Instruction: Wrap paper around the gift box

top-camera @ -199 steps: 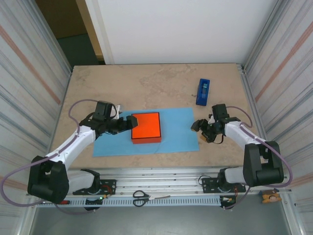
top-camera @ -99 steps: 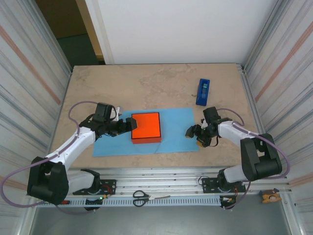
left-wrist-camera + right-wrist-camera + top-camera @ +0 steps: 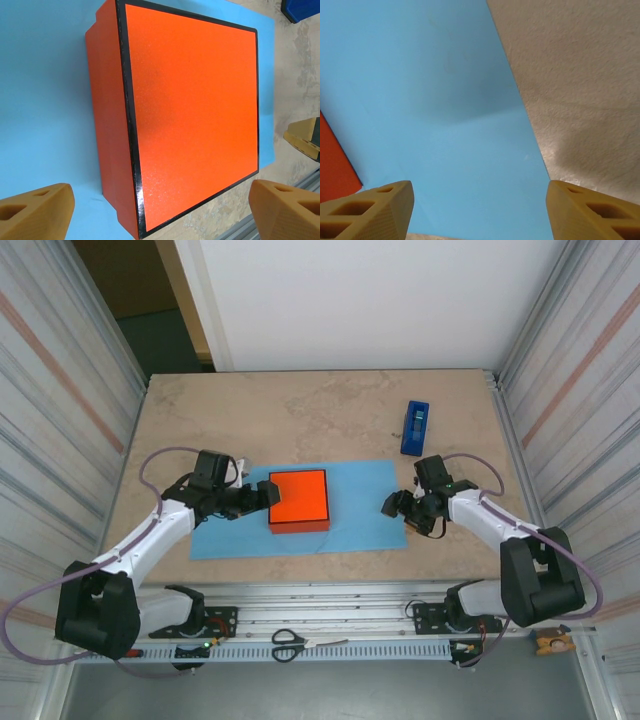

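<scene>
Zero folds are made: I see the gift box [image 3: 299, 499] lying on the flat paper [image 3: 355, 510], left tool [image 3: 268, 490] spread beside the box, right tool [image 3: 392, 506] spread over the paper's right edge, all wrapping remaining.

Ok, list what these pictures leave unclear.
- Top view: the paper beneath the gift box, covered by the box.
- Left wrist view: the tape dispenser, cut off by the top edge.
- Right wrist view: the gift box, cut off by the left edge.
- Top view: whether the right gripper touches the paper, too small to tell.
</scene>
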`<state>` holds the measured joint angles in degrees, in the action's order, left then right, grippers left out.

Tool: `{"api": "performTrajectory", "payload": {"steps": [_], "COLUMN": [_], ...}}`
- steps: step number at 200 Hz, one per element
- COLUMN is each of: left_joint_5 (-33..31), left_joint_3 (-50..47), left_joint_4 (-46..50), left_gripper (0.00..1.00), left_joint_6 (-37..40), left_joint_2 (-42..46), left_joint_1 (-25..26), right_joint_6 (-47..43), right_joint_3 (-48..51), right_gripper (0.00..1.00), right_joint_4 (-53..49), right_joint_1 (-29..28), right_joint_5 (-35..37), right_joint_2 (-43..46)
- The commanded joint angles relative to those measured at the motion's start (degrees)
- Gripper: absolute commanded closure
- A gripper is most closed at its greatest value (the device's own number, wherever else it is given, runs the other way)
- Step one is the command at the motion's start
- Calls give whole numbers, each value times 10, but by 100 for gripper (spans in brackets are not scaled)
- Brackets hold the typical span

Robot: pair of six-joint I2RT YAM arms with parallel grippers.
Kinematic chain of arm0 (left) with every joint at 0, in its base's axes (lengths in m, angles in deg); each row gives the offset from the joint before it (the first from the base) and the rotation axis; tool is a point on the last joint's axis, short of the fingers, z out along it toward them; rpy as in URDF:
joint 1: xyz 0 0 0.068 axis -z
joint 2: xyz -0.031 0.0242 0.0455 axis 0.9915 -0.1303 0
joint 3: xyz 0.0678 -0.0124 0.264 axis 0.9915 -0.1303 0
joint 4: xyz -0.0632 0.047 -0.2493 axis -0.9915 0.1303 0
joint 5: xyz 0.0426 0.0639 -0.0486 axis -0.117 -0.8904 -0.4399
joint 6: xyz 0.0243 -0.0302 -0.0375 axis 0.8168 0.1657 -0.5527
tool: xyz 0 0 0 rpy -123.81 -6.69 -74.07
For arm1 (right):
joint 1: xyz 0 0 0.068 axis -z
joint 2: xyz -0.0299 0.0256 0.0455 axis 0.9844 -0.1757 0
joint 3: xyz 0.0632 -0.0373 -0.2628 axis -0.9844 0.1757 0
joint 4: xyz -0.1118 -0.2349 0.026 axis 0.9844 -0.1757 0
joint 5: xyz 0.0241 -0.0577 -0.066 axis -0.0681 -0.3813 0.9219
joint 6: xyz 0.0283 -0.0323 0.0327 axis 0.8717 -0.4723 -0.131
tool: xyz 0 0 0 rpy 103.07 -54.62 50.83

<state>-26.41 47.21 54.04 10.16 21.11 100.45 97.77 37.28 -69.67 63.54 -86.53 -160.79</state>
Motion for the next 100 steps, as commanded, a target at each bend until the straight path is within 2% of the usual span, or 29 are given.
{"api": "performTrajectory", "payload": {"steps": [1, 63, 100], "left_joint_5": [-2, -2, -1], "left_joint_3": [-4, -5, -6], "left_joint_4": [11, 15, 13], "left_gripper": [10, 10, 10], "left_joint_6": [14, 15, 14], "left_joint_2": [9, 10, 9], "left_joint_1": [-5, -5, -5], "right_joint_6": [5, 16, 17], "right_joint_3": [2, 2, -12], "right_gripper": [33, 32, 33], "right_joint_4": [-1, 23, 62], "right_joint_1": [-3, -21, -42], "right_joint_5": [-5, -5, -47], "right_joint_2": [-16, -63, -73]}}
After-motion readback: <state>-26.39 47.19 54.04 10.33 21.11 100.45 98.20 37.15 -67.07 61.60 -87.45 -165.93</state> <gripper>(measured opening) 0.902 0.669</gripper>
